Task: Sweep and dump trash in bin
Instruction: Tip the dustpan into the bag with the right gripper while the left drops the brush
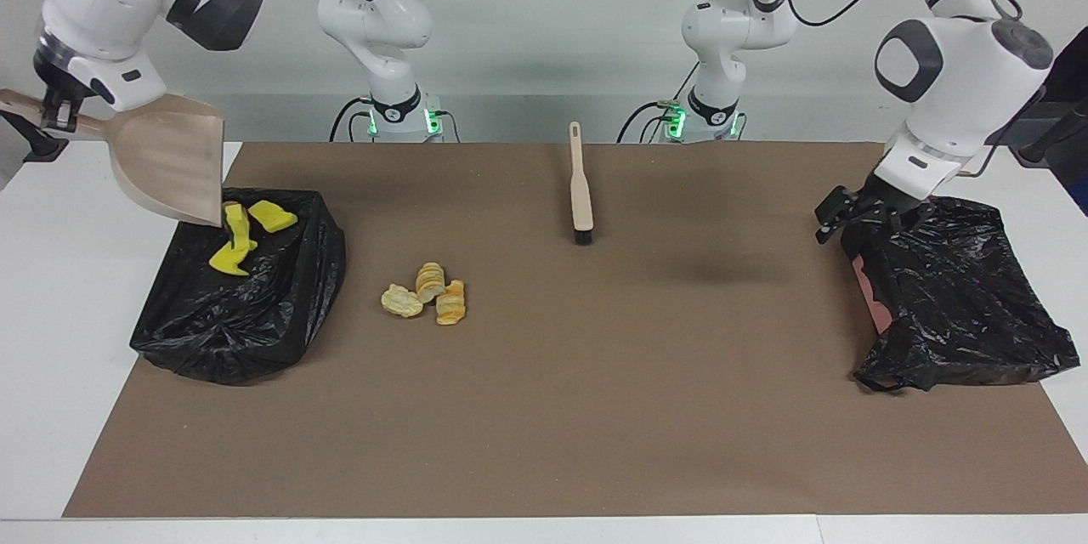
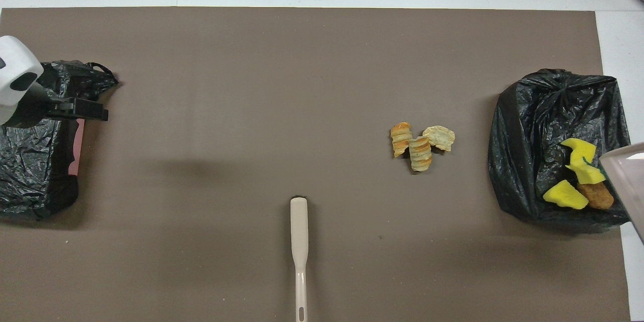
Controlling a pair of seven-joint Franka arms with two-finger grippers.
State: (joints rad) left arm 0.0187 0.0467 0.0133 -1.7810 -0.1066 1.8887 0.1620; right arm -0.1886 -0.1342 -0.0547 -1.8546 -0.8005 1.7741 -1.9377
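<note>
My right gripper is shut on the handle of the beige dustpan, which hangs steeply tipped over the black-bagged bin at the right arm's end of the table. Yellow wedges and a brown roll of the trash lie in the bin. One yellow wedge sits just below the pan's lip. Three striped pastries lie on the brown mat beside the bin. My left gripper is open and holds nothing, over the edge of a second black-bagged container.
The beige brush with black bristles lies on the mat near the robots, midway between the arms, its handle pointing toward them. The brown mat covers most of the white table.
</note>
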